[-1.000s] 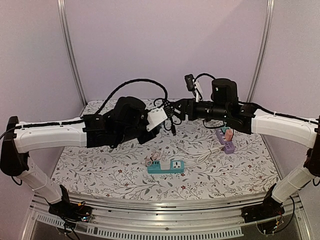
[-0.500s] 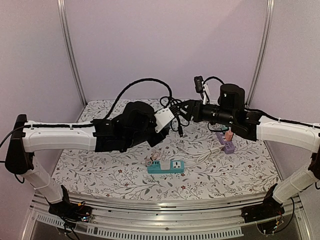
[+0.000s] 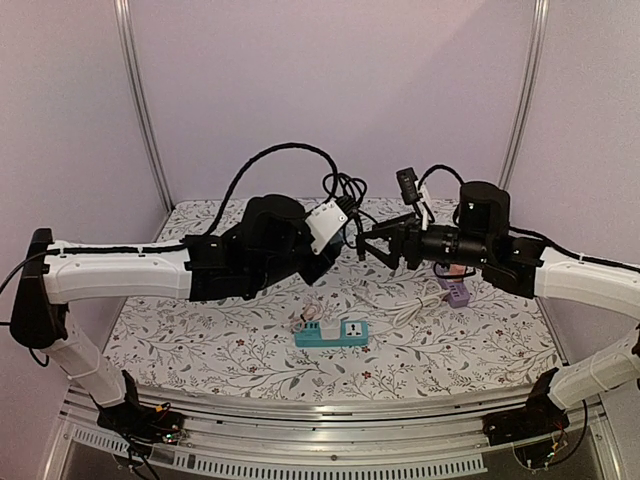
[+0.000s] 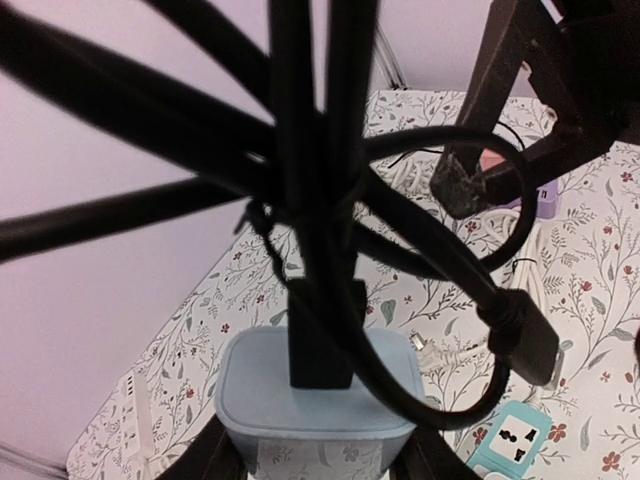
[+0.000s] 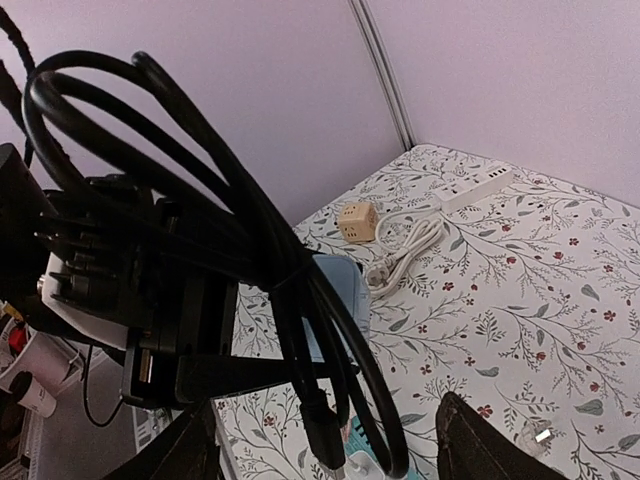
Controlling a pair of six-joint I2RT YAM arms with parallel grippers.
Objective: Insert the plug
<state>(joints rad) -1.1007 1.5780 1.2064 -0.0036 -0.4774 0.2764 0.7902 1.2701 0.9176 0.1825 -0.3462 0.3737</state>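
My left gripper [image 3: 335,225] is shut on a pale blue adapter block [image 4: 318,400] and holds it high above the table. A bundled black cable [image 4: 310,180] rises from the block and ends in a black plug [image 4: 525,335] that hangs free. My right gripper [image 3: 373,245] faces the left one, open wide. In the right wrist view the cable loops [image 5: 300,300] hang between its spread fingers [image 5: 200,440], and I cannot see them touching it. A teal power strip [image 3: 332,333] lies on the table below, and also shows in the left wrist view [image 4: 512,440].
A purple power strip [image 3: 456,291] with a pink plug lies at the right. A white cable [image 3: 408,310] runs beside it. In the right wrist view a beige cube socket [image 5: 355,222], a coiled white cord [image 5: 405,255] and a white power strip [image 5: 478,187] lie at the far edge.
My left gripper has carried the adapter slightly right and up. My right arm has drawn back to the right and dropped lower, its open gripper still at the cable.
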